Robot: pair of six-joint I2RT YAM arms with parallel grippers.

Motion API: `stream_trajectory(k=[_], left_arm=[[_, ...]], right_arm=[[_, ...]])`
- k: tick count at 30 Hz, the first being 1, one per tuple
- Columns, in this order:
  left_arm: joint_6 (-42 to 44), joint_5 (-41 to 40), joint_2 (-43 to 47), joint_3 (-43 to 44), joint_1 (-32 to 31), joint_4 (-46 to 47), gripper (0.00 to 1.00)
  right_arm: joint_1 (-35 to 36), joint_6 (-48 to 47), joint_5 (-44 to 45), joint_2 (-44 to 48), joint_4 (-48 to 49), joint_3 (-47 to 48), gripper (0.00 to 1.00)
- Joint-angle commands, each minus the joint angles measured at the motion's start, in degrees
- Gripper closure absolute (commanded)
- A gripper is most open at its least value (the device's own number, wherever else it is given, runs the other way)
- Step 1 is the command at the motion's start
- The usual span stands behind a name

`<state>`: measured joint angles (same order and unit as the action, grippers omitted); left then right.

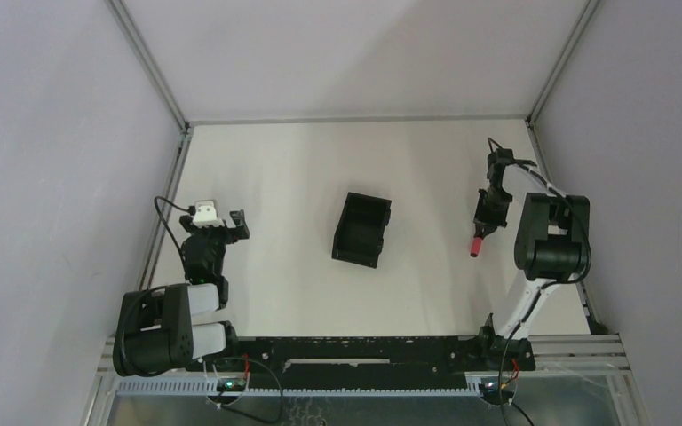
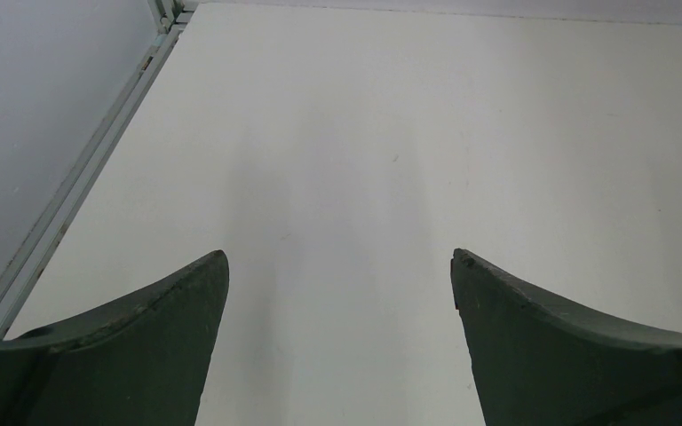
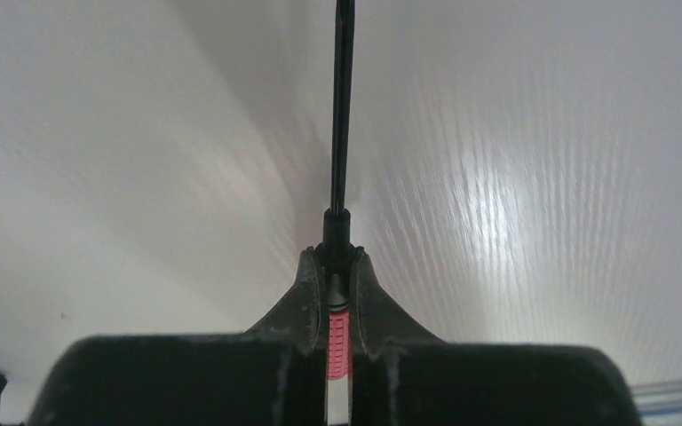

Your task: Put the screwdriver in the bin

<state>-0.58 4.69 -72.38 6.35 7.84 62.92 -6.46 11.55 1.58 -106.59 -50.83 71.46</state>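
The screwdriver [image 1: 477, 243] has a red ribbed handle and a thin dark shaft. My right gripper [image 1: 487, 217] is shut on it at the right of the table, held off the surface. In the right wrist view the fingertips [image 3: 336, 253] pinch the black collar where the handle [image 3: 338, 342] meets the shaft, and the shaft runs straight out ahead. The bin [image 1: 362, 229] is a small black open-topped box in the middle of the table, left of the right gripper and apart from it. My left gripper [image 1: 236, 224] is open and empty at the left; its two fingers [image 2: 142, 346] frame bare table.
The white table is enclosed by grey walls with metal rails along the left [image 1: 164, 209] and right [image 1: 558, 191] edges. A black bar and cable rail [image 1: 346, 351] run along the near edge between the arm bases.
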Motion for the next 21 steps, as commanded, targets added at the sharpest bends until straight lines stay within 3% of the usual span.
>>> stream_trajectory(k=[1, 9, 14, 21], left_arm=[[-0.30, 0.06, 0.06, 2.58, -0.34, 2.48, 0.00], [-0.27, 0.08, 0.00, 2.55, -0.29, 2.41, 0.00], [-0.23, 0.06, 0.04, 2.59, -0.32, 2.48, 0.00], [-0.29, 0.06, 0.04, 2.66, -0.32, 2.47, 0.00]], right_arm=[[-0.05, -0.03, 0.88, 7.30, -10.14, 4.98, 1.00], [6.03, 3.50, -5.64, 12.72, -18.33, 8.89, 1.00], [19.24, 8.95, -7.31, 12.52, -15.74, 13.25, 1.00], [37.41, 11.49, -9.45, 1.40, -12.38, 29.29, 1.00]])
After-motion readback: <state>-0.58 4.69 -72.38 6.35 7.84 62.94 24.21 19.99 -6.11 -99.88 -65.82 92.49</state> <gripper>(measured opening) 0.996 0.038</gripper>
